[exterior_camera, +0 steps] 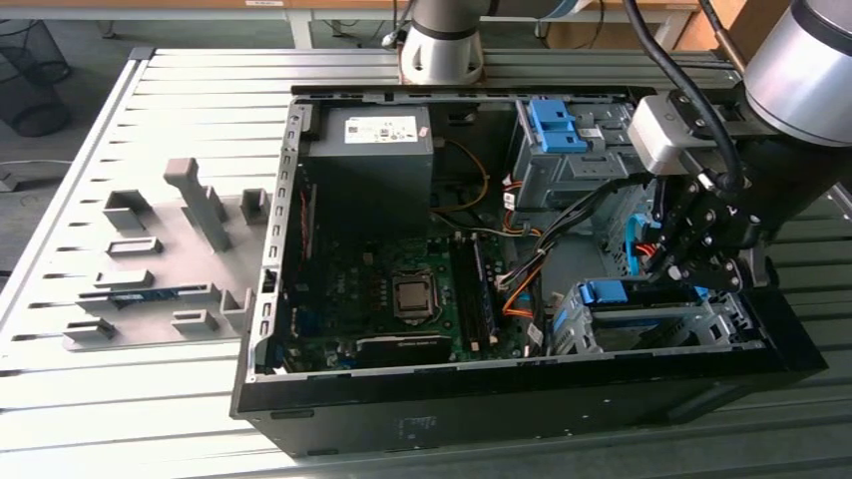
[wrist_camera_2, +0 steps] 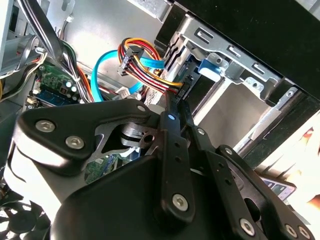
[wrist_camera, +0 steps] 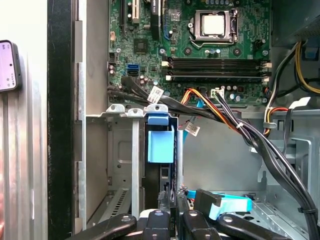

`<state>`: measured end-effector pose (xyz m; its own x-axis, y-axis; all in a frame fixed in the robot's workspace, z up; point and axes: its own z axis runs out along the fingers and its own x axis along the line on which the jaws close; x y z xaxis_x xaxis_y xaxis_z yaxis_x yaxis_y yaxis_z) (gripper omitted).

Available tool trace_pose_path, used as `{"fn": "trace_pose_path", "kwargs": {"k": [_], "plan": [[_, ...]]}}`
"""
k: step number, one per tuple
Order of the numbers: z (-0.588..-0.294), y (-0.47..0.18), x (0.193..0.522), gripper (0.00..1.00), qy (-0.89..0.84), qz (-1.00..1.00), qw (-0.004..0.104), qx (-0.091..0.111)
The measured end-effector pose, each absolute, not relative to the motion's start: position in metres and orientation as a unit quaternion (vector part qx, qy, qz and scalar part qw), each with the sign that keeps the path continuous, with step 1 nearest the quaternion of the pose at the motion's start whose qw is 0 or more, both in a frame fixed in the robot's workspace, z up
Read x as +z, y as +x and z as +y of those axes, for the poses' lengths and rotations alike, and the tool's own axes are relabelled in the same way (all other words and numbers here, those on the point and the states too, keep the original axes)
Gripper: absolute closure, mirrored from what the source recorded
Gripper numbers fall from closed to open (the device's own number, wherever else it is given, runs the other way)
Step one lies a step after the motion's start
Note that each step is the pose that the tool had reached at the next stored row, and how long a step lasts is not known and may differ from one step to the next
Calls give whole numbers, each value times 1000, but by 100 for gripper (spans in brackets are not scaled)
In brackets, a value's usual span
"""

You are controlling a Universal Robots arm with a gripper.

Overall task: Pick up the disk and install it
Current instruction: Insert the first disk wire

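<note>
Arm: entering from the upper right of the exterior view, its grey cylindrical link slanting down toward the right-centre of the frame.
Wrist: sitting below that link, carrying a light grey block.
Gripper: pointing downward at the right-centre of the exterior view; its black linkages are showing in both wrist views, fingers drawn together.

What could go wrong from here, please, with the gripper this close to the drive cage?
The gripper hangs at the drive cage, where the blue-bracketed disk sits. A loose cable bundle runs right beside it and could snag. If the disk isn't squarely in the cage, pushing might jam it against the metal wall.
</note>
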<state>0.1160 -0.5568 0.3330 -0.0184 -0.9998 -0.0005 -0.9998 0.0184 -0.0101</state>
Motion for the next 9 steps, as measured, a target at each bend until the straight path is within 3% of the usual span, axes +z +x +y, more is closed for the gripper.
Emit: {"fn": "trace_pose_path", "kwargs": {"k": [9], "plan": [[-558,117,333,83,-701,714,4,-3]]}}
